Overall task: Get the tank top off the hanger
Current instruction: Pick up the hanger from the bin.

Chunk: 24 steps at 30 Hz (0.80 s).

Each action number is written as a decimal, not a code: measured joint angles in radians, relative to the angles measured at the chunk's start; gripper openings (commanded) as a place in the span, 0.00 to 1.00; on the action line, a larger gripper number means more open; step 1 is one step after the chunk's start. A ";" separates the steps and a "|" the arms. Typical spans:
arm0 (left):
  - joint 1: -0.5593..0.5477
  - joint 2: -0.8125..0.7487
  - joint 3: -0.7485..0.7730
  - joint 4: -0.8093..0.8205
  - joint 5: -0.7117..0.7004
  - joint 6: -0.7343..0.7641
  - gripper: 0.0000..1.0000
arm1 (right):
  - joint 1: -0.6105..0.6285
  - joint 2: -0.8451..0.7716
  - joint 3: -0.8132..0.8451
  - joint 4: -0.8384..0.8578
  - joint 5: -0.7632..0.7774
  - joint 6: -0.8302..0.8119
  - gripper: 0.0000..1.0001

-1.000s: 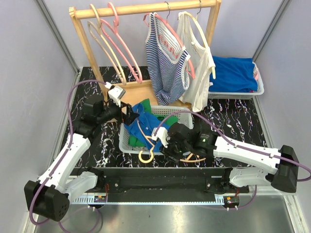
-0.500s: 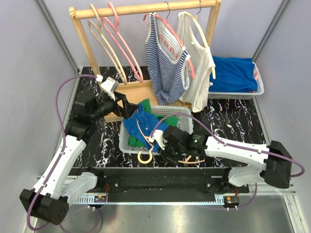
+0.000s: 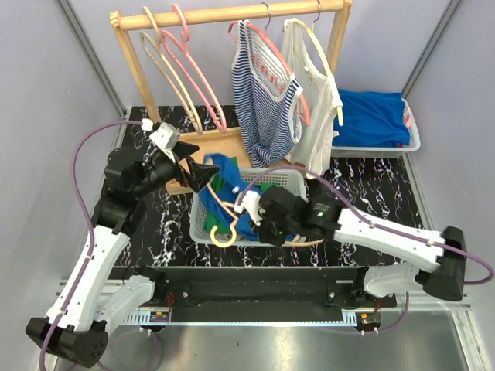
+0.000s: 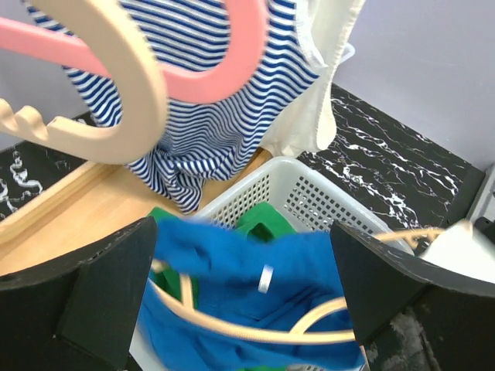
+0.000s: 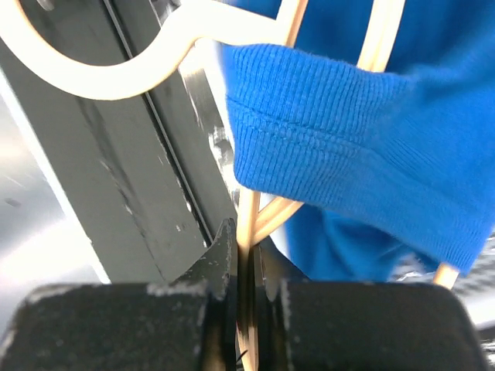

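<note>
A blue tank top (image 3: 230, 192) hangs on a cream hanger (image 3: 224, 236) above the white basket (image 3: 290, 179). My right gripper (image 3: 274, 228) is shut on one thin bar of that hanger; in the right wrist view the fingertips (image 5: 247, 255) pinch the bar, with the hanger (image 5: 155, 54) hook and the ribbed blue tank top (image 5: 363, 116) just beyond. My left gripper (image 3: 203, 174) stands wide open at the top's far left edge, holding nothing. Its wrist view looks down past both fingers (image 4: 116, 278) at the blue tank top (image 4: 255, 278) and the hanger (image 4: 255, 332).
A green garment (image 3: 271, 188) lies in the basket. The wooden rack (image 3: 135, 66) behind holds empty pink and cream hangers (image 3: 186, 69), a striped tank top (image 3: 267, 93) and a white top (image 3: 313, 108). A bin of blue clothes (image 3: 375, 116) sits at the back right.
My right gripper has closed on the hanger bar and raised it, with the blue top. My left arm has lifted, still open.
</note>
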 measured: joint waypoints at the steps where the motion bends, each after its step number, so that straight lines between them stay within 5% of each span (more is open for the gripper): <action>1: 0.000 -0.006 0.000 0.000 0.006 0.004 0.99 | 0.000 -0.018 0.032 -0.015 0.004 -0.002 0.00; 10: 0.000 -0.118 0.041 0.043 0.166 0.110 0.99 | 0.000 -0.204 0.287 -0.126 0.002 -0.021 0.00; 24: 0.000 -0.130 0.206 0.019 0.200 0.256 0.99 | 0.000 -0.216 0.296 -0.260 -0.133 -0.014 0.00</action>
